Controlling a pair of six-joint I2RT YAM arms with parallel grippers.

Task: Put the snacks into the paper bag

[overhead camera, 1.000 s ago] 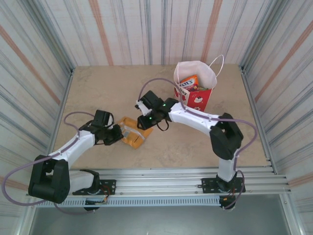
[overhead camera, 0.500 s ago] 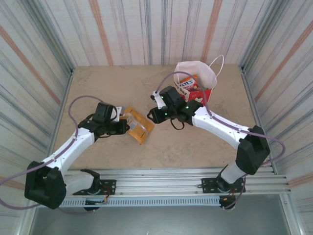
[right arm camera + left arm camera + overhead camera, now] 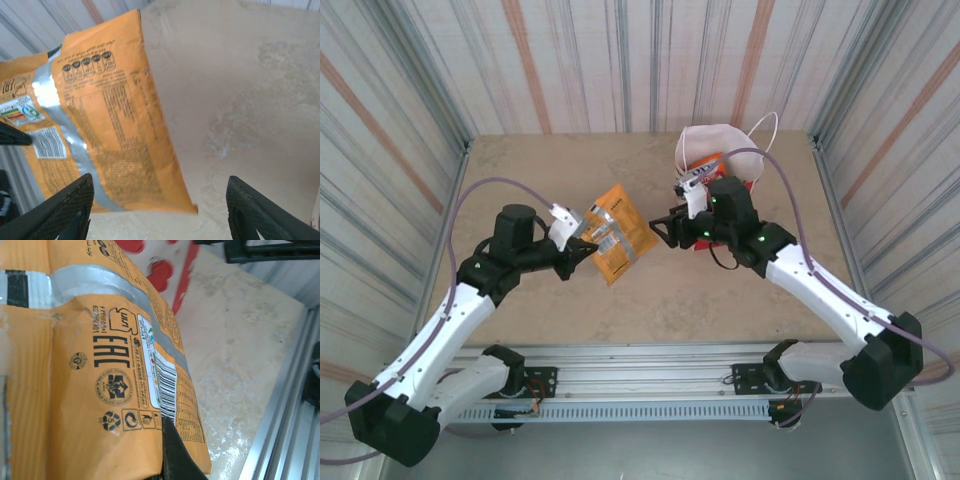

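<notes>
My left gripper is shut on the near end of a flat orange pouch and holds it up off the table. Its printed back with a barcode and a silver seam lies close to the left wrist camera, one dark finger pressed on it. My right gripper stands open just right of the pouch, its fingertips wide apart, the pouch ahead of them. The red paper bag stands upright behind the right arm, with an orange packet showing inside.
Striped walls close in the tan table on three sides. An aluminium rail runs along the near edge. The right arm's purple cable arcs next to the bag's white handle.
The left gripper lifted the orange pouch off the table and carried it up and to the right. The right gripper drew back to the right, toward the bag.
</notes>
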